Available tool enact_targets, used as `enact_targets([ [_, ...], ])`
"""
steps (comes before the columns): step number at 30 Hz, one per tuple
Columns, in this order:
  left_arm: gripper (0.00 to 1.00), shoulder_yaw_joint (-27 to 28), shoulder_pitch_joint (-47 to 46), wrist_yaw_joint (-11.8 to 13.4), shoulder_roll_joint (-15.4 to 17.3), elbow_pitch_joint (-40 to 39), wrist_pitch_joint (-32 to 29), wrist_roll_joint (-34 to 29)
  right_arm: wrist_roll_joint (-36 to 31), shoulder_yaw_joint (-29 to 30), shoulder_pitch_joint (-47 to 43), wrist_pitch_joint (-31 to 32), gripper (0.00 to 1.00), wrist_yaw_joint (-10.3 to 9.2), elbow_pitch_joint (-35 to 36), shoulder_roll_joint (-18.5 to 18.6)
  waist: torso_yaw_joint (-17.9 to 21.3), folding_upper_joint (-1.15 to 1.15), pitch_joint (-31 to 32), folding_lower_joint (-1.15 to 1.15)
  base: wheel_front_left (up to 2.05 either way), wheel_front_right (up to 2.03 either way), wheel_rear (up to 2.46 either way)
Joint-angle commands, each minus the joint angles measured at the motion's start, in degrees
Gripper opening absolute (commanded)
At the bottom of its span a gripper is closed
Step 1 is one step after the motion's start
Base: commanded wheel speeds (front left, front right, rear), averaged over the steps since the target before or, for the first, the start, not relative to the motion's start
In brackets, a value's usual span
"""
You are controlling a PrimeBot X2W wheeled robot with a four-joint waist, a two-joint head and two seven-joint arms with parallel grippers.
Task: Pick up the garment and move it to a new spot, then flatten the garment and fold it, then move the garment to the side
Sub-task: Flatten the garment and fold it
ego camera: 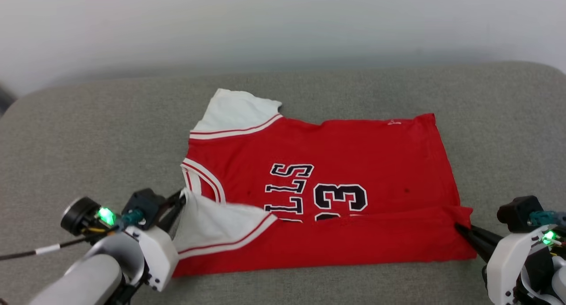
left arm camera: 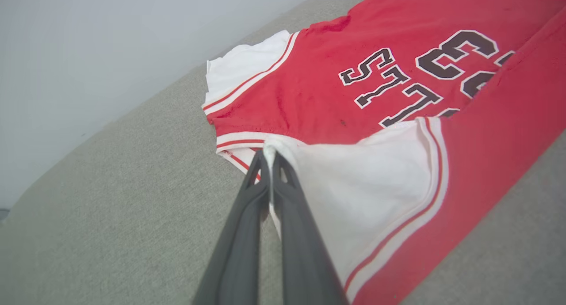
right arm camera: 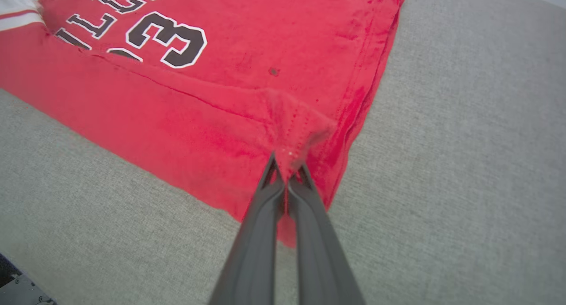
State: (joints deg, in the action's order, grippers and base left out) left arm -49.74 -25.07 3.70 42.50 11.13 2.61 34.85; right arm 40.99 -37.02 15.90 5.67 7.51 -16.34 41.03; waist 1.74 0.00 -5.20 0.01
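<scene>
Head view: the garment point(ego camera: 336, 163) lies sideways on a grey cushion point(ego camera: 88, 132), collar toward the robot's left and hem toward its right, with its near long edge turned up over the front so that the lower part of the lettering point(ego camera: 292, 185) is covered. The left gripper point(ego camera: 180, 199) meets the near sleeve point(ego camera: 221, 230) at its tip and the right gripper point(ego camera: 460, 227) meets the hem corner point(ego camera: 462, 214). Judged risk: if the two arms travel unevenly, the fold line would skew across the chest. Left wrist view: the two dark fingers point(left arm camera: 247, 234) are pressed together on a thin pinch of the white sleeve edge, which rises into a small peak at their tips. The hold is on the sleeve alone, not on the red body, so a pull could stretch or bunch the sleeve while the body lags behind; so narrow a bite could also slip free. Right wrist view: the fingers point(right arm camera: 261, 234) are clamped on a puckered fold of the red corner at the stitched hem, with the layer beneath lying flat on the cushion. Judged risk: the rough cushion weave may drag that lower layer when the upper one moves, wrinkling it, and a lost corner would let the turned edge fall back open
</scene>
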Motion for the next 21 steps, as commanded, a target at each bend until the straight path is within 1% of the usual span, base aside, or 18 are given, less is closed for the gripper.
enact_targets([
  [1, 0.00, 0.07, -1.16, -0.33, -0.50, 0.85, 0.06, -0.31, -0.14, 0.17, 0.87, 0.22, 0.00, -0.04, -0.19, -0.59, 0.95, 0.00, -1.78, -0.01, 0.00, 0.00, 0.00],
  [6, 0.00, 0.32, -5.81, -2.22, -1.91, 6.00, 0.36, -0.97, -0.42, 0.47, 3.36, 0.97, 0.00, -0.04, -1.93, -1.48, 1.43, 0.00, -4.70, -0.01, 0.00, 0.00, 0.00],
  [11, 0.00, -0.89, -9.59, -3.97, -3.52, 11.97, 0.31, -2.68, -0.65, -0.12, 6.26, 1.48, 0.00, -0.04, -4.70, -2.41, 1.78, 0.00, -7.66, -0.01, 0.00, 0.00, 0.00],
  [17, 0.00, -1.91, -11.95, -6.21, -6.61, 19.19, 0.84, -2.25, -0.68, -2.79, 8.95, 1.90, 0.00, -0.04, -7.45, -3.93, 1.86, 0.00, -10.51, -0.01, 0.00, 0.00, 0.00],
  [21, 0.00, -2.69, -12.40, -7.39, -8.20, 23.91, 2.03, -2.30, -0.55, -4.66, 9.37, 1.17, 0.00, -0.04, -8.83, -4.64, 1.69, 0.00, -11.04, -0.01, 0.00, 0.00, 0.00],
])
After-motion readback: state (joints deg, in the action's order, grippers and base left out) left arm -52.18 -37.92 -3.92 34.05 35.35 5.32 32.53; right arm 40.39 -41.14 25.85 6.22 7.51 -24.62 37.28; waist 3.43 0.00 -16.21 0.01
